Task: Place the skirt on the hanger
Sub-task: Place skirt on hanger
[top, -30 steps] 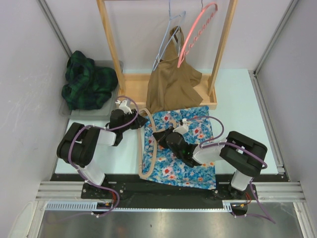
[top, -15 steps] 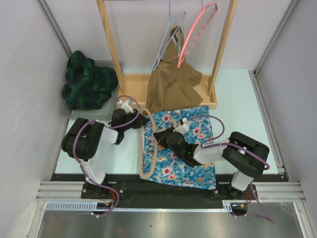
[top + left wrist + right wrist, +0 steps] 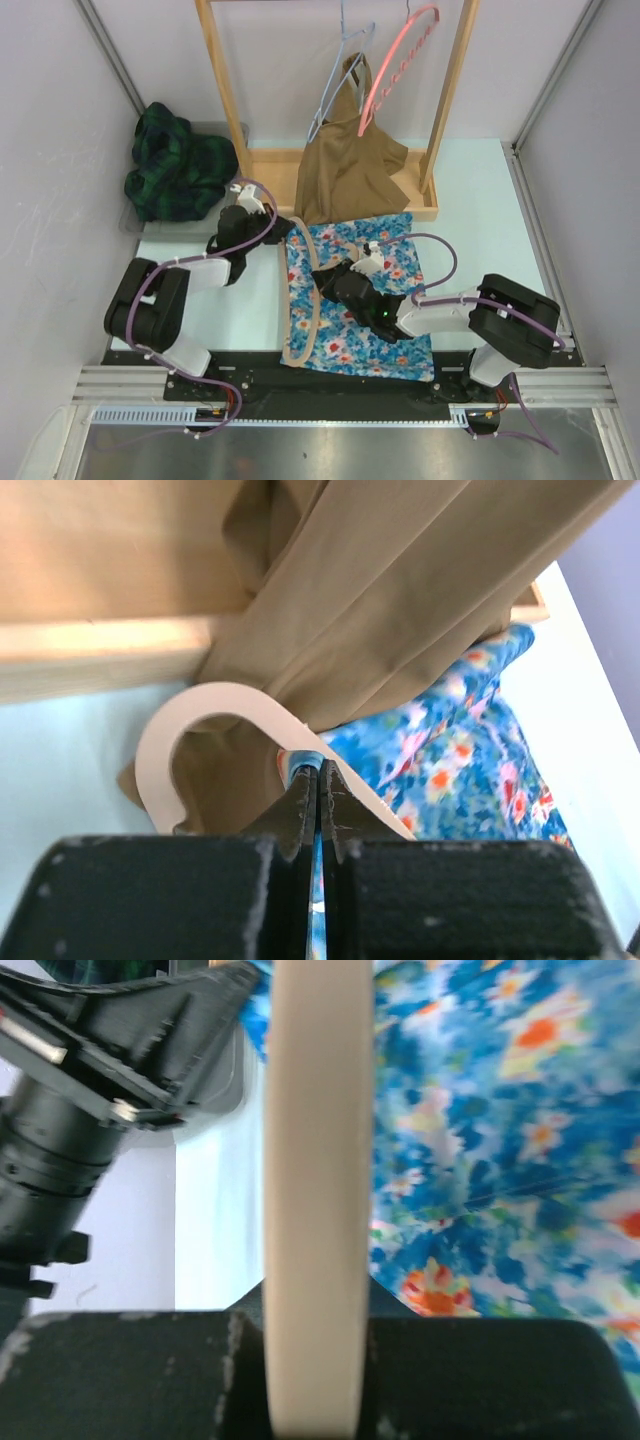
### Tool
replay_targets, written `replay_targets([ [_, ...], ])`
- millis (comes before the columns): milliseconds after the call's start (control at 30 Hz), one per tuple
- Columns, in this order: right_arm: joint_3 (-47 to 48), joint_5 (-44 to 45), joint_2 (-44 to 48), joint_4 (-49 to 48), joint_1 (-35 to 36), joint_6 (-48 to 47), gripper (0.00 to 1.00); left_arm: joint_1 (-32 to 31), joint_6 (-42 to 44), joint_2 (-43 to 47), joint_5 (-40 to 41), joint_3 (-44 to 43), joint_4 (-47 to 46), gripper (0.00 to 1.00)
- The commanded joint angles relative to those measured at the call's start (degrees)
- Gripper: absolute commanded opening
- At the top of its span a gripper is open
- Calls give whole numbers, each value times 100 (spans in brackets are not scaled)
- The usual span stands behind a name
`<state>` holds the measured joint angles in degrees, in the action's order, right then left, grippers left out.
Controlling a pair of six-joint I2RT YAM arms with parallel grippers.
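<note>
Skirt [image 3: 350, 350], blue floral, lies flat on the table [image 3: 470, 200], centre-near, between the two arms. Its far edge reaches the base of the wooden rack [image 3: 225, 90].

Hanger [image 3: 312, 310], cream, lies along the skirt's left edge. Its hook is at mid-length, over the skirt beside the right gripper.

Left gripper [image 3: 285, 232] sits at the skirt's far-left corner. In the left wrist view the left gripper [image 3: 318, 775] has its jaws pressed together on a thin strip of blue fabric, so it is pinching the skirt [image 3: 450, 750] edge. The hanger's rounded far end curves just beyond the fingertips and touches the tan garment [image 3: 400, 600]. The rack's base board [image 3: 100, 650] is on the far side.

Right gripper [image 3: 322, 278] is over the left part of the skirt, at the hanger bar. In the right wrist view the right gripper [image 3: 315, 1305] is clamped on the hanger [image 3: 315, 1140]. The bar runs straight out between the two fingers and touches both. The skirt [image 3: 480, 1160] is to its right, bare table to its left.

On the rack, the tan garment hangs down to the base, with a pink hanger [image 3: 395, 65] and a wire hanger [image 3: 335, 85] above it. A green plaid garment [image 3: 175, 165] is bunched at the far left, well apart from the skirt.
</note>
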<state>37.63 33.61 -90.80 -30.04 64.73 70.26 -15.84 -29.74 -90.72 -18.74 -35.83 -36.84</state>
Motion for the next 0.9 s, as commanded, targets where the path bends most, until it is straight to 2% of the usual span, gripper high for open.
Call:
replay_targets([
  [0,-1,621,247,402,180,-126,0,54,363,634,555,-3,133,0],
  [167,-1,709,292,403,277,-284,0,54,469,941,924,-73,379,0],
  [533,95,349,-280,7,488,-241,0,-77,460,652,1196,-995,748,0],
  [867,140,384,-403,605,550,-65,0,-95,583,283,1829,-1672,1056,0],
])
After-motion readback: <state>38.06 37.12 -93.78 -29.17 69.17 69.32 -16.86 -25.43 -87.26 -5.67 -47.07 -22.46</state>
